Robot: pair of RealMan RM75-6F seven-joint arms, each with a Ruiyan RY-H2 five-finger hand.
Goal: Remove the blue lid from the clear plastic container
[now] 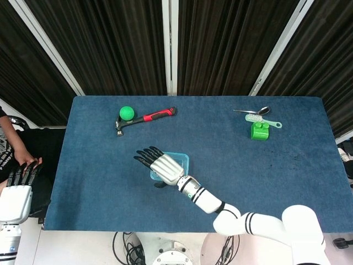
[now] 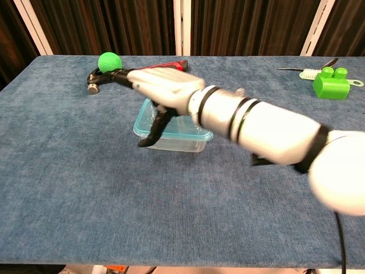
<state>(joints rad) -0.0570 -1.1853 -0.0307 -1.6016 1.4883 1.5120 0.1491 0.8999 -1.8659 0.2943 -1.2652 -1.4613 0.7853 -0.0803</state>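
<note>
I am looking at a worktop (image 1: 99, 193) covered in blue cloth, and several things are lying straight on it. Near the middle, a clear plastic container (image 2: 171, 138) with a blue lid (image 1: 181, 159) is sitting on the cloth. Toward the far left, a hammer (image 1: 144, 118) with a red and black handle is lying flat, with a green ball (image 1: 127, 112) resting just beside its head. At the far right, a green block (image 1: 259, 131) is standing, a small brush (image 1: 262, 120) is lying beside it, and a spoon (image 1: 252, 111) is lying just behind them.
</note>
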